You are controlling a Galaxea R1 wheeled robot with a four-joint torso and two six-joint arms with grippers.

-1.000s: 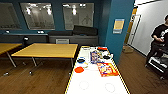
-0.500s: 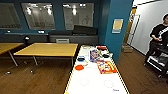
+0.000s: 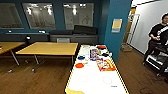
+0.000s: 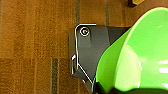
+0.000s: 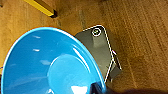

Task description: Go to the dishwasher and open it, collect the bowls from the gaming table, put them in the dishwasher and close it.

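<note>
The long white-topped gaming table (image 3: 97, 80) runs away from me in the head view, with colourful boards (image 3: 105, 64) on its far half. An orange bowl (image 3: 79, 65) and a small dark bowl (image 3: 81, 57) sit near its left edge. A green bowl (image 4: 140, 57) hangs over the wooden floor in the left wrist view, with my left gripper (image 4: 105, 88) shut on its rim. The right wrist view has a blue bowl (image 5: 47, 65) over the floor, and my right gripper (image 5: 100, 88) is shut on its rim. The dishwasher is out of view.
A wooden table (image 3: 48, 48) stands left of the gaming table, with another (image 3: 6, 46) further left. A teal pillar (image 3: 116, 30) rises behind the table's far right end. A person (image 3: 158, 40) with a control rig stands at the right. A low dark counter (image 3: 73, 37) lines the back wall.
The head view has shifted only slightly. The things on the gaming table have not moved.
</note>
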